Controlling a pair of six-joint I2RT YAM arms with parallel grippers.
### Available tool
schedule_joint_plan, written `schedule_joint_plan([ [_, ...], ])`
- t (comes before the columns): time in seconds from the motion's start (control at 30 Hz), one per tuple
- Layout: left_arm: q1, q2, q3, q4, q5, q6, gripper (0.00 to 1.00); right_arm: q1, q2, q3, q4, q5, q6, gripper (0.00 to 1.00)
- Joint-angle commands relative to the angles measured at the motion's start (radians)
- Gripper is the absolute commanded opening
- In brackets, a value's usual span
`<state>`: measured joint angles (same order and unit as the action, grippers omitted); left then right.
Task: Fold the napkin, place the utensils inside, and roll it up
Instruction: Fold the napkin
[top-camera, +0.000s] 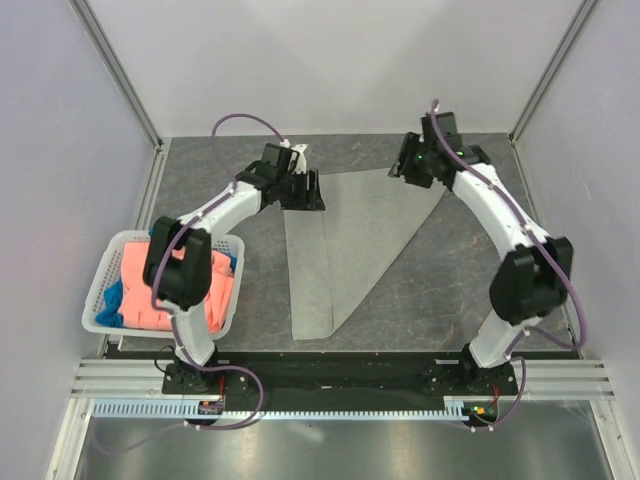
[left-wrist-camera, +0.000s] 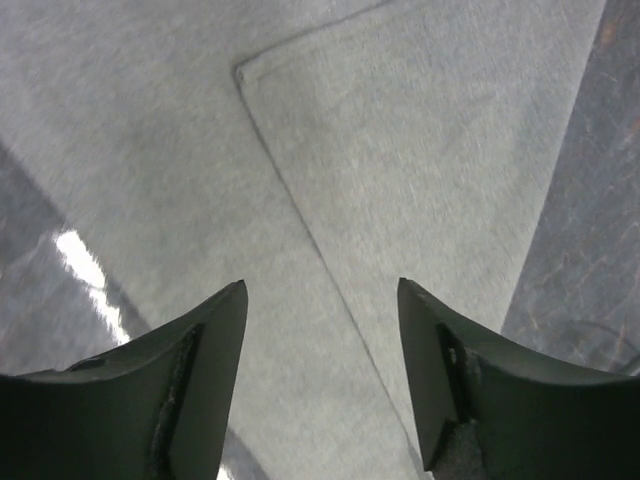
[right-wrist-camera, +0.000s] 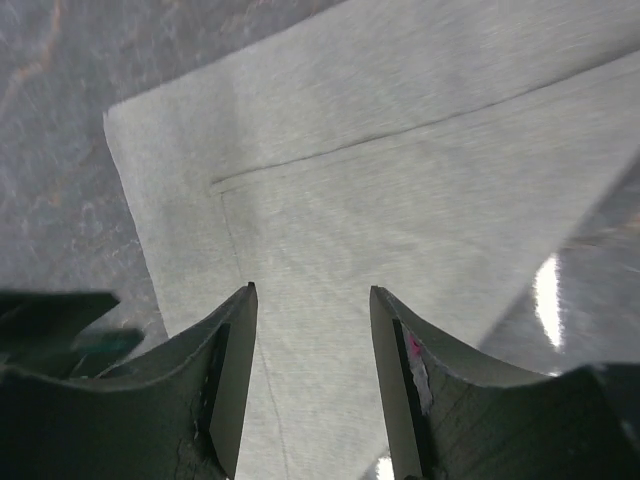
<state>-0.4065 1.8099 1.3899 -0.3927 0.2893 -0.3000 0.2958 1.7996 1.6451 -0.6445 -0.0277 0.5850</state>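
The light grey napkin (top-camera: 350, 240) lies flat on the dark table, folded over into a rough triangle with its point toward the near edge. My left gripper (top-camera: 312, 190) hovers over its far left corner, jaws open. In the left wrist view the left gripper (left-wrist-camera: 320, 285) has only the napkin (left-wrist-camera: 420, 150) below it, with a folded layer's corner showing. My right gripper (top-camera: 400, 165) is over the far right corner. In the right wrist view the right gripper (right-wrist-camera: 312, 288) is open above the napkin (right-wrist-camera: 400, 200), holding nothing. The utensils are out of view.
A white basket (top-camera: 100, 280) stands at the left beside the left arm, holding a coral-orange cloth (top-camera: 150, 290) and a blue cloth (top-camera: 112, 300). Metal frame posts and white walls border the table on the far side and both flanks.
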Motion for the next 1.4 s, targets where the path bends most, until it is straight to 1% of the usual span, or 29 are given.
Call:
schedule_joint_plan([
  [0.0,-0.031,0.144,0.148,0.097,-0.021,0.007,0.62,-0.029,-0.172,-0.144,0.049,-0.021,-0.068,0.57],
  [0.03,-0.041,0.205,0.202,0.091,-0.033,0.009,0.6,-0.033,-0.222,-0.168,0.045,-0.028,-0.079,0.57],
  [0.13,-0.054,0.3,0.285,0.084,-0.058,0.018,0.57,-0.047,-0.317,-0.254,0.04,-0.029,-0.085,0.57],
  [0.37,-0.066,0.413,0.365,0.078,-0.186,0.041,0.5,-0.052,-0.471,-0.372,-0.004,-0.032,-0.094,0.57],
  [0.4,-0.066,0.417,0.371,0.078,-0.197,0.045,0.47,-0.052,-0.482,-0.387,-0.01,-0.025,-0.099,0.57],
  [0.5,-0.069,0.446,0.397,0.078,-0.211,0.059,0.47,-0.053,-0.525,-0.412,-0.038,-0.005,-0.099,0.57],
  [0.7,-0.071,0.48,0.422,0.075,-0.246,0.076,0.47,-0.053,-0.568,-0.462,-0.06,0.008,-0.09,0.57],
  [0.9,-0.075,0.512,0.465,0.06,-0.236,0.091,0.47,-0.053,-0.579,-0.482,-0.073,0.009,-0.086,0.57],
  [1.03,-0.078,0.514,0.468,0.057,-0.24,0.096,0.44,-0.055,-0.585,-0.484,-0.076,0.017,-0.088,0.57],
  [1.07,-0.08,0.514,0.468,0.054,-0.245,0.094,0.39,-0.055,-0.586,-0.484,-0.078,0.017,-0.088,0.57],
  [1.1,-0.08,0.516,0.471,0.051,-0.248,0.093,0.38,-0.053,-0.586,-0.484,-0.08,0.017,-0.088,0.57],
  [1.37,-0.1,0.516,0.463,0.017,-0.285,0.101,0.36,-0.055,-0.586,-0.49,-0.08,0.022,-0.09,0.57],
])
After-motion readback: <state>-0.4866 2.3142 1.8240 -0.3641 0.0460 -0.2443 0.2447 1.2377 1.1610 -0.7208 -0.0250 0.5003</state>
